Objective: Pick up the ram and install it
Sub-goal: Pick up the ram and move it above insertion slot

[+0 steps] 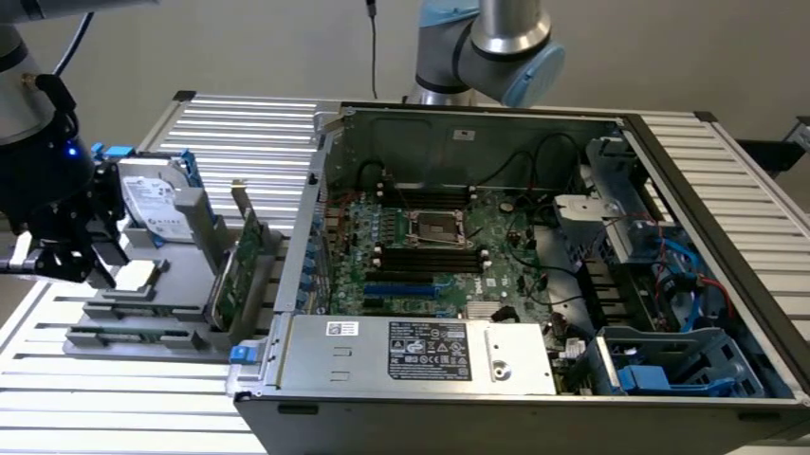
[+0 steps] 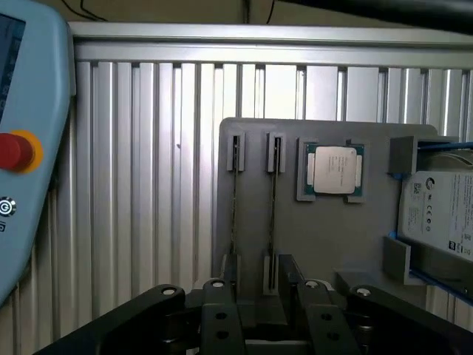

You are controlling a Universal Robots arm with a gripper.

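On the grey plastic holder tray (image 2: 325, 244), the long, thin ram stick (image 2: 272, 214) stands on edge in the slot next to the tray's square silver processor chip (image 2: 334, 168), its long axis running along that slot straight toward my black gripper (image 2: 267, 325), narrow edge up. My fingers (image 2: 219, 318) are spread apart above the tray's end, holding nothing. I judge the danger is the twin stick (image 2: 234, 214) in the tray's neighbouring slot: it seems to sit under one of my fingers, so an off-centre descent could pinch the wrong one or cock this one.
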